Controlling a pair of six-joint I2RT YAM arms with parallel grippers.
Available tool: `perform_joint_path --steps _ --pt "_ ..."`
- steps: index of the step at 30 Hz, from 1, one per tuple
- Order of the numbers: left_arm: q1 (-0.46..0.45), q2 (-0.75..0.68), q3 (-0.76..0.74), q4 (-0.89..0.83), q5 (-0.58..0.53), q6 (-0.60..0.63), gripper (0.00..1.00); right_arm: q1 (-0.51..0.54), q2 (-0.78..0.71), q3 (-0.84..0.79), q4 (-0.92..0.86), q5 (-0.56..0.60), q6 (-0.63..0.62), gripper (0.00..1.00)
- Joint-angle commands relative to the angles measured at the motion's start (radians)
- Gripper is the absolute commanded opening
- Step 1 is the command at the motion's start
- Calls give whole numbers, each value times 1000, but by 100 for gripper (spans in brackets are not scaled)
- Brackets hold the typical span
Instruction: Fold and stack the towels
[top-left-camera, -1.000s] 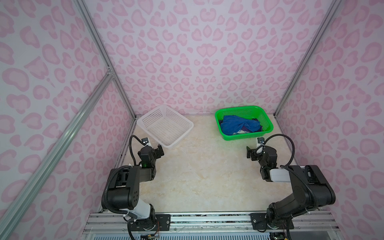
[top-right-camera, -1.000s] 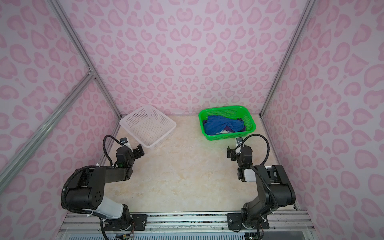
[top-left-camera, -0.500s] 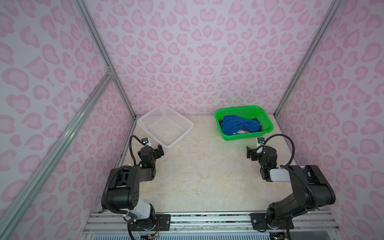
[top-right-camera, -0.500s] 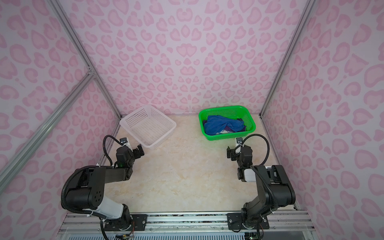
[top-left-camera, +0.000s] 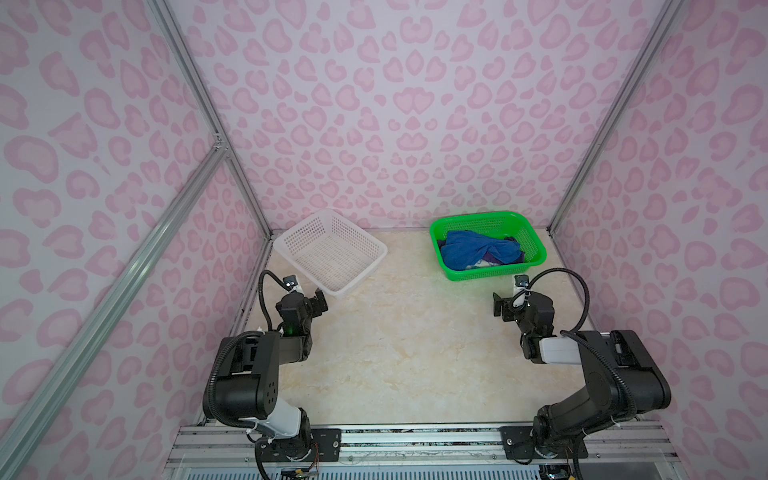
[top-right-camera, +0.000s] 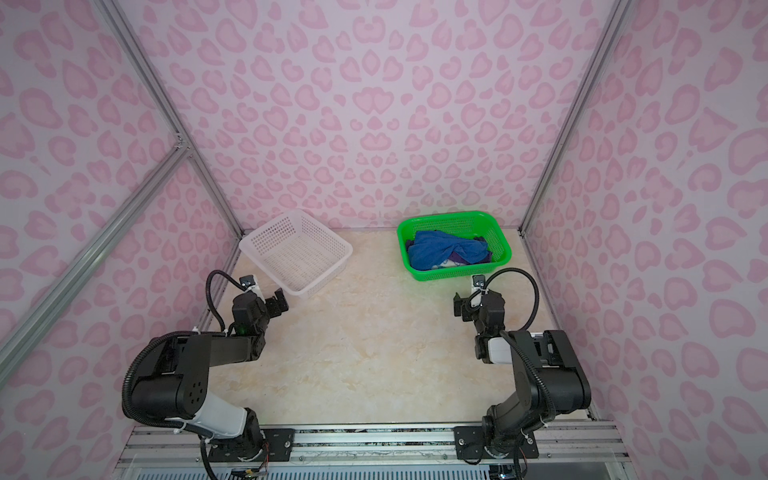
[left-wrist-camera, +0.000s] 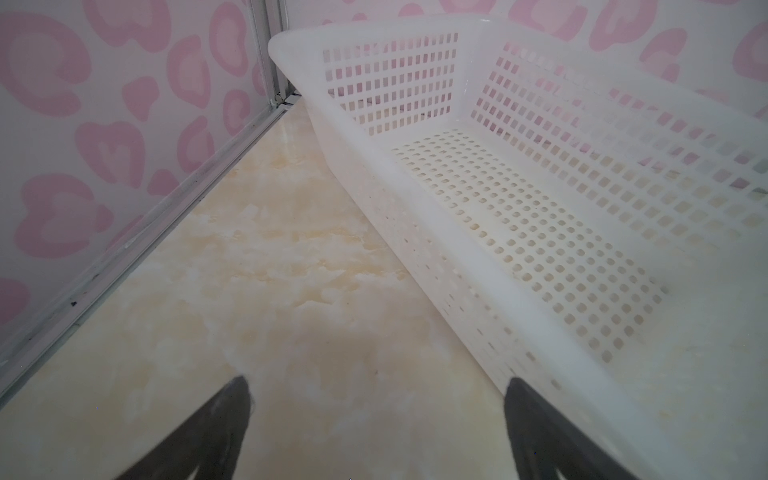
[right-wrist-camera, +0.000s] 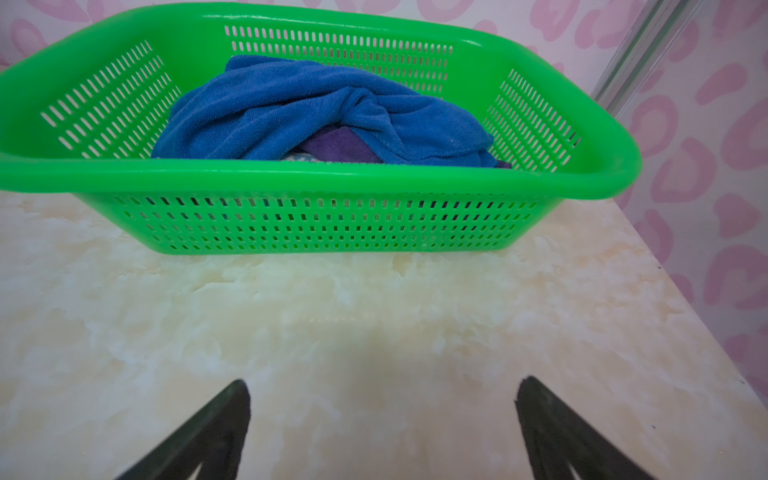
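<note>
The towels lie crumpled in a green basket (top-left-camera: 498, 272) (top-right-camera: 461, 272) at the back right. A royal blue towel (top-left-camera: 478, 249) (top-right-camera: 444, 249) (right-wrist-camera: 316, 108) is on top. A dark purple towel (right-wrist-camera: 340, 145) shows beneath it, and a pale patterned cloth edge (right-wrist-camera: 297, 157) peeks out lower down. My right gripper (top-left-camera: 509, 301) (top-right-camera: 467, 305) (right-wrist-camera: 382, 392) is open and empty above the table, just in front of the green basket's near rim (right-wrist-camera: 316, 174). My left gripper (top-left-camera: 309, 303) (top-right-camera: 272, 305) (left-wrist-camera: 376, 390) is open and empty beside the white basket's near corner.
A white perforated basket (top-left-camera: 365, 270) (top-right-camera: 332, 268) (left-wrist-camera: 390, 195) with nothing in it sits at the back left, turned at an angle near the wall. Pink-patterned walls with metal frame rails (left-wrist-camera: 124, 245) enclose the marbled tabletop (top-left-camera: 407, 345) on three sides.
</note>
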Motion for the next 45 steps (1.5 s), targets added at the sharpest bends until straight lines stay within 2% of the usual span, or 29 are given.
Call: perform_joint_path --steps 1,4,6,10,14,19,24,27,30,33,37,40,45 --pt "3 -2 3 8 12 -5 97 7 4 2 16 11 -5 100" --pt "2 -10 4 5 15 -3 97 6 4 4 16 11 -4 100" --pt "1 -46 23 -63 3 -4 97 6 4 4 16 9 -2 100" --pt "0 -153 97 -303 0 -33 97 0 6 4 16 -2 0 100" --pt "-4 -242 136 -441 -9 -95 97 2 0 -3 26 -13 -6 97" --pt "-25 -272 269 -739 24 -158 97 12 -89 -16 -19 -21 -23 95" --pt "-103 -202 396 -1000 -1 -156 98 29 -294 -4 -193 28 -19 94" --pt "-135 -173 462 -1162 -76 -182 96 47 -428 63 -407 53 10 95" --pt "-150 -201 479 -1268 -129 -213 96 73 -500 193 -671 64 28 97" --pt "-156 -248 473 -1321 -125 -265 96 93 -497 319 -858 62 58 99" --pt "-166 -235 495 -1407 -102 -328 97 129 -433 453 -1003 59 97 99" --pt "-185 -186 511 -1452 -121 -340 97 165 -378 519 -1044 64 105 99" --pt "-219 -55 564 -1422 -126 -340 97 220 -303 572 -1015 84 100 99"
